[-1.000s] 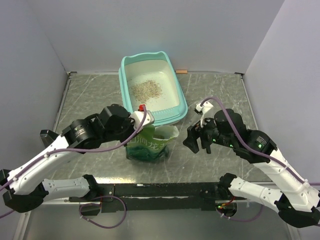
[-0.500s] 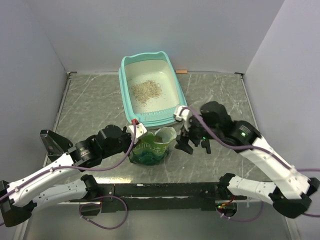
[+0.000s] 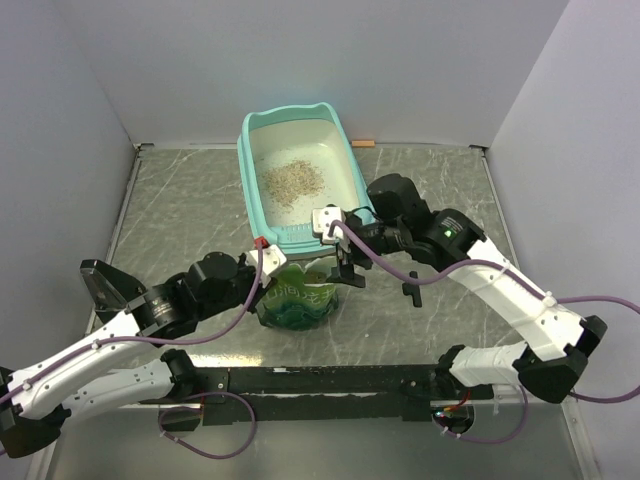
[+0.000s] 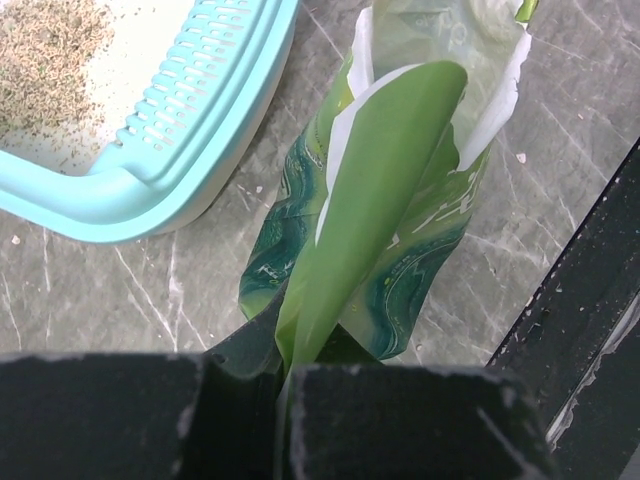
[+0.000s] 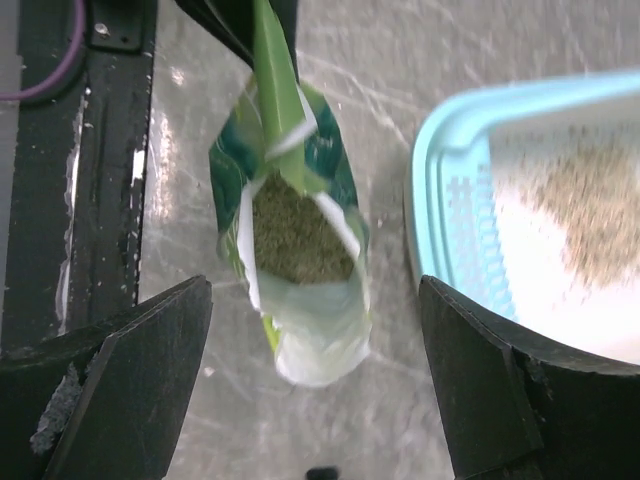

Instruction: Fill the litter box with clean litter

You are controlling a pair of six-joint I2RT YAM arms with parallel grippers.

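Bench (image 3: 180,210): litter box (image 3: 243,175) sits far centre, with a small patch of clean litter (image 3: 292,181) on its whitish floor. More granules are visible inside the green bag (image 3: 298,300), which stands open just beside the box's near rim. Left gripper (image 4: 283,375) is clamped on the bag's folded edge. Right gripper (image 5: 315,290) is spread wide above the bag mouth, holding nothing.

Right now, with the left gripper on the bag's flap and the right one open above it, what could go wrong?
1. The left gripper pinches only a thin flap of the green bag; a lift may pull it free.
2. The bag's mouth is open with clean litter inside, so tilting short of the litter box rim could spill it.
3. The open right gripper could topple the bag if it closes off-centre.
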